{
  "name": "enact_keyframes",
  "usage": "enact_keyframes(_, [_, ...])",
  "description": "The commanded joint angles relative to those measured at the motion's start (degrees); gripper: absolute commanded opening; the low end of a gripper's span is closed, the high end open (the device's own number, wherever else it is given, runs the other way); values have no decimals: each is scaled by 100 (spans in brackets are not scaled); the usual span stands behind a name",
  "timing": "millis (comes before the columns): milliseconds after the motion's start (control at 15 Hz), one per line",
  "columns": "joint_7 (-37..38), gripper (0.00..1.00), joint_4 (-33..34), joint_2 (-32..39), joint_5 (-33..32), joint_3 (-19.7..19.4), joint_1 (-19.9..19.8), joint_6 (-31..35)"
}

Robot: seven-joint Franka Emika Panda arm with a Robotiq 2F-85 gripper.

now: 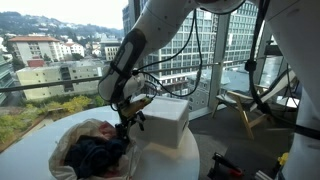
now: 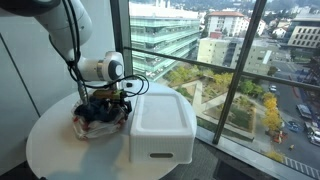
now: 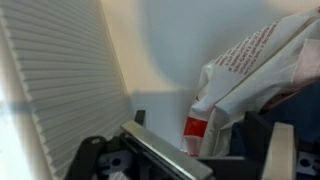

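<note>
My gripper (image 1: 126,124) hangs low over a round white table (image 1: 28,150), between a white foam box (image 1: 165,120) and a white plastic bag (image 1: 72,138) with red print that holds dark blue cloth (image 1: 98,152). In the wrist view the gripper (image 3: 205,135) is open, its fingers wide apart. The edge of the bag (image 3: 250,70) lies between them, and the ribbed side of the box (image 3: 50,80) is at the left. An exterior view shows the gripper (image 2: 111,95) at the top edge of the bag (image 2: 95,120), beside the box (image 2: 160,125).
The table (image 2: 60,150) stands against a tall glass wall (image 2: 230,90) with city buildings outside. A wooden chair (image 1: 245,105) stands further back on the floor. Cables (image 1: 170,70) hang along the arm.
</note>
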Motion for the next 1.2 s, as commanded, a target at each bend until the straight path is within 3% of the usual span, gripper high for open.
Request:
enact_keyframes(0, [193, 100, -217, -35, -174, -120, 8, 593])
enact_keyframes(400, [500, 100, -244, 147, -470, -302, 114, 1233])
enact_keyframes(733, [169, 100, -317, 11, 2, 110, -41, 1463])
enact_keyframes(1133, [-9, 100, -211, 82, 243, 313, -63, 1440])
